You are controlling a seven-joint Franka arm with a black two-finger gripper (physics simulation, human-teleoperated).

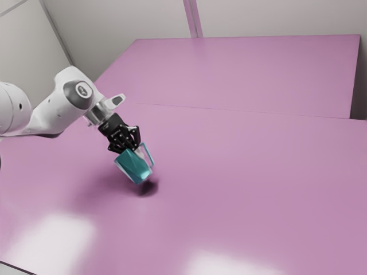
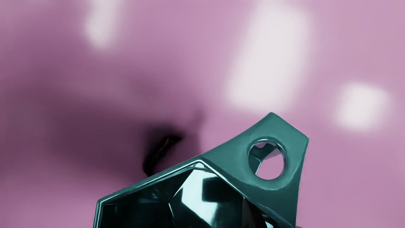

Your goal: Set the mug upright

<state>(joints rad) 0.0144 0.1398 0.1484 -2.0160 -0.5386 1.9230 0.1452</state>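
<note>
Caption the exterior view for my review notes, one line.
A black gripper holds a tilted teal mug over a glossy pink table.

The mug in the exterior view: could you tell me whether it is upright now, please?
No, the mug is clearly tilted, its sides slanting beneath the gripper.

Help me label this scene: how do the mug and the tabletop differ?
The mug is teal; the tabletop is pink. The mug is faceted and hollow, the tabletop flat. The mug is tilted and far smaller than the broad tabletop. Both look glossy, with bright highlights.
</note>
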